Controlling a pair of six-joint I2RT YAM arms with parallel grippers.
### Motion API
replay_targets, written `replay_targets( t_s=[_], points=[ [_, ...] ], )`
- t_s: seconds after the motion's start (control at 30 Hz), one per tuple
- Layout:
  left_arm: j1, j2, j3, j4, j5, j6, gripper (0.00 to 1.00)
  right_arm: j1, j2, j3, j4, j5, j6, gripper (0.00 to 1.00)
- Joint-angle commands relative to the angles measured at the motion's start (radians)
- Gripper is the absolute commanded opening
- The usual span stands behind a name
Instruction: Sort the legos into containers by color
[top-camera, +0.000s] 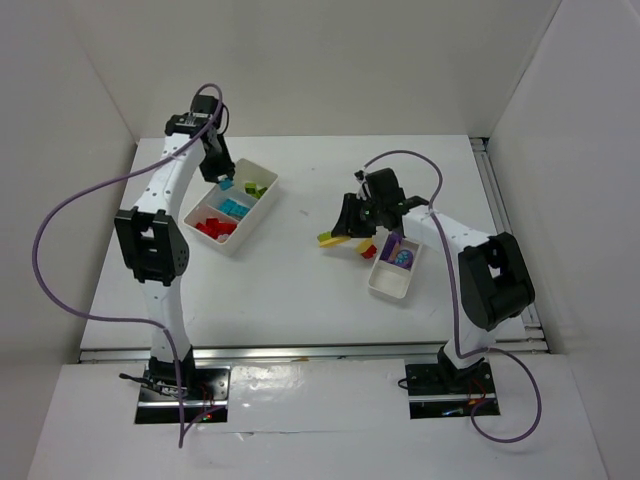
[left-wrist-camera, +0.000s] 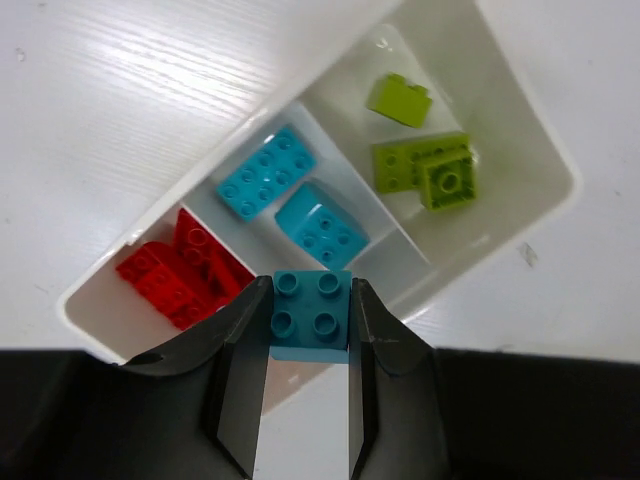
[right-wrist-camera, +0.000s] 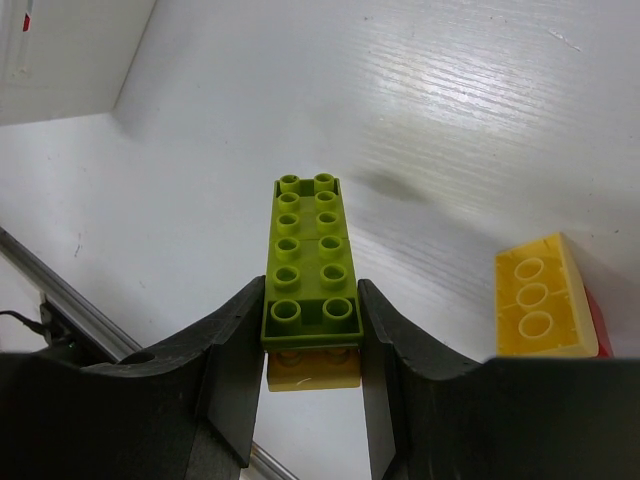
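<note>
Left wrist view: near rim of the three-compartment tray (left-wrist-camera: 515, 215) is hidden behind the left end effector (left-wrist-camera: 311, 305) and the cyan brick (left-wrist-camera: 311, 312) pinched in it. The red bricks (left-wrist-camera: 180, 270) are partly covered too, count not readable.

Right wrist view: the yellowish piece (right-wrist-camera: 312, 370) under the long lime brick (right-wrist-camera: 310, 260), clamped in the right end effector (right-wrist-camera: 312, 310), is mostly hidden, shape unclear. The red brick (right-wrist-camera: 600, 322) shows only as a sliver past the yellow brick (right-wrist-camera: 538, 298).

Top view: the purple items (top-camera: 400, 255) in the small tray (top-camera: 390, 284) are too small to resolve.
</note>
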Motion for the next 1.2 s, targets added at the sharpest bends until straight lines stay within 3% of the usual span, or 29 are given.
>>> replay_targets(
  t_s=[0.0, 0.17, 0.2, 0.23, 0.3, 0.47, 0.57, 0.73, 0.9, 1.17],
  points=[
    [0.0, 0.023, 0.003, -0.017, -0.068, -0.021, 0.0, -0.004, -0.019, 0.048, -0.012, 0.019, -0.018, 0.14],
    [0.009, 0.092, 0.061, -0.017, -0.086, -0.03, 0.02, -0.004, -0.019, 0.059, -0.021, 0.028, -0.018, 0.14],
    [0.009, 0.112, 0.061, -0.017, -0.086, -0.03, 0.2, -0.004, -0.009, 0.068, -0.021, 0.028, -0.018, 0.14],
    [0.009, 0.112, 0.061, -0.017, -0.086, -0.03, 0.28, -0.004, -0.009, 0.068, -0.021, 0.028, -0.018, 0.14],
    [0.009, 0.126, 0.061, -0.017, -0.086, -0.039, 0.53, -0.004, -0.009, 0.068, -0.021, 0.028, -0.018, 0.14],
    [0.009, 0.104, 0.023, 0.005, -0.097, -0.039, 0.95, -0.004, 0.009, 0.09, -0.021, 0.028, -0.018, 0.14],
    [0.009, 0.057, 0.023, 0.005, -0.074, -0.039, 0.97, -0.004, 0.018, 0.099, -0.032, 0.028, -0.018, 0.14],
    [-0.06, -0.053, 0.024, -0.005, -0.007, 0.016, 0.86, -0.004, 0.018, 0.117, -0.041, 0.008, -0.027, 0.14],
    [-0.118, -0.141, -0.095, 0.029, 0.287, 0.074, 0.85, -0.004, -0.018, 0.105, 0.008, -0.024, -0.004, 0.14],
    [-0.158, -0.282, -0.416, 0.343, 0.755, 0.192, 0.86, -0.034, -0.008, 0.139, 0.062, -0.301, -0.005, 0.14]
  ],
)
